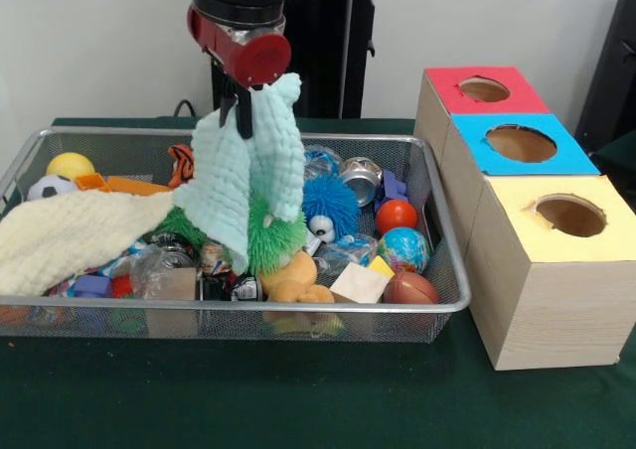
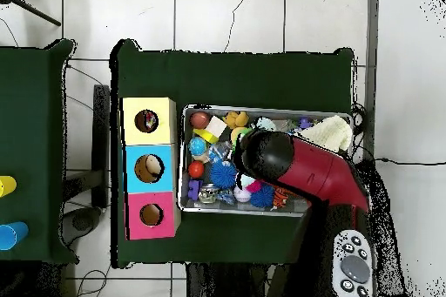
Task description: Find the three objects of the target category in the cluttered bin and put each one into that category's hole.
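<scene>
My gripper (image 1: 243, 114) hangs over the middle of the wire bin (image 1: 238, 306), shut on the top of a mint-green cloth (image 1: 241, 176). The cloth is lifted and drapes down onto a green spiky ball (image 1: 276, 242). Right of the bin stand three wooden boxes with round holes: red top (image 1: 484, 89), blue top (image 1: 521, 143), yellow top (image 1: 570, 215). In the overhead view the arm's head (image 2: 266, 156) hides the gripper and the cloth; the yellow (image 2: 146, 121), blue (image 2: 148, 167) and red (image 2: 152, 215) boxes stand left of the bin (image 2: 261, 109).
A cream cloth (image 1: 70, 235) covers the bin's left part. Also inside lie a yellow ball (image 1: 70, 165), blue spiky ball (image 1: 330, 203), can (image 1: 360, 179), red ball (image 1: 396, 216), globe ball (image 1: 402, 248), brown ball (image 1: 409, 288) and wooden block (image 1: 360, 282).
</scene>
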Motion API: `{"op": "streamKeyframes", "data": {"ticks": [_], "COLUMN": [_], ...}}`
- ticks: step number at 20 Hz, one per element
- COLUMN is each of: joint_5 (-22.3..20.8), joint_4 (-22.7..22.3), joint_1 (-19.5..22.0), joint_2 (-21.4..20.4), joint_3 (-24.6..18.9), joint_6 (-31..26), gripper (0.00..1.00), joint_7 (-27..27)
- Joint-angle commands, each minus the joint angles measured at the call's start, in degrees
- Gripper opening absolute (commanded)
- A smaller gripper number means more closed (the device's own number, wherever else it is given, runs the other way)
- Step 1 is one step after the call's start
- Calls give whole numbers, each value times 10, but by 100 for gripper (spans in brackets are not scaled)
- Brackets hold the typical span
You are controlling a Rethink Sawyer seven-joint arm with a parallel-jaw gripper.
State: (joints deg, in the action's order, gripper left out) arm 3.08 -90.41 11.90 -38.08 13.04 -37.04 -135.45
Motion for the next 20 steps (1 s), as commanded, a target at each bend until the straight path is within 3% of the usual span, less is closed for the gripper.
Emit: {"op": "streamKeyframes", "data": {"ticks": [1, 20], "joint_5": [30, 100], "joint_4": [-59, -137], "joint_1": [-27, -80], "joint_2": [42, 26], "joint_3": [-47, -18], "joint_6": [56, 102], "gripper": [0, 0], "joint_7": [-104, -132]}}
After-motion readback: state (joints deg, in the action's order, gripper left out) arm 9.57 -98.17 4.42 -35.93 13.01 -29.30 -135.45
